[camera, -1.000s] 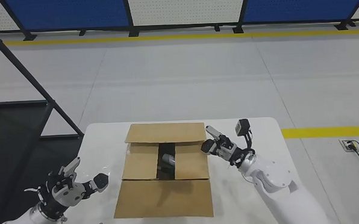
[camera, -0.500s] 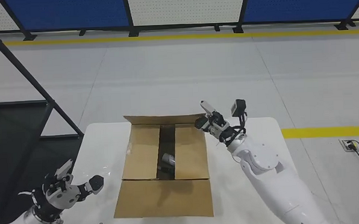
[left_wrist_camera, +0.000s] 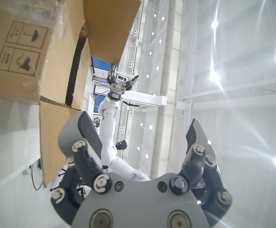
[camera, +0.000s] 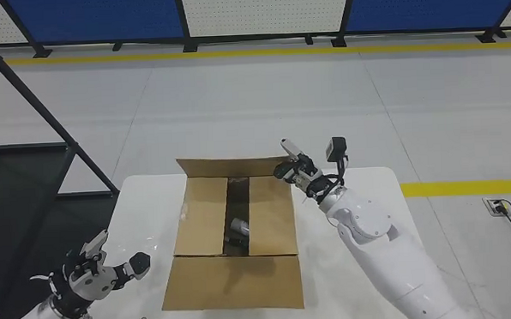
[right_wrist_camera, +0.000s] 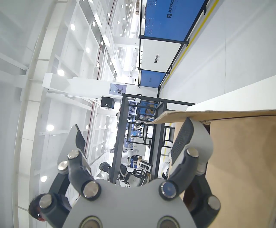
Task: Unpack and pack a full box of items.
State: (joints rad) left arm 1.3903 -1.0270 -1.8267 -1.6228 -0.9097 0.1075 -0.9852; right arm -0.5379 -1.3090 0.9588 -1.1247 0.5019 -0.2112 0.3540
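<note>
Box (camera: 231, 285): its far flap (camera: 230, 167) ends just beside the spread right claw (camera: 283, 158).

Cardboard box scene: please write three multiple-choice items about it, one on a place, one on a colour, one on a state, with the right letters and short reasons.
1. Where is the right gripper?
A. At the far right corner of the cardboard box.
B. Inside the box.
C. Down at the floor.

2. What colour is the table?
A. Black.
B. White.
C. Green.

3. How do the left gripper jaws stand?
A. Open, holding nothing.
B. Shut on a flap.
C. Shut on a bottle.

Answers: 1 A, the top view shows it at the raised far flap; 2 B, the bare top around the box is white; 3 A, its wrist view shows them wide apart, empty.
</note>
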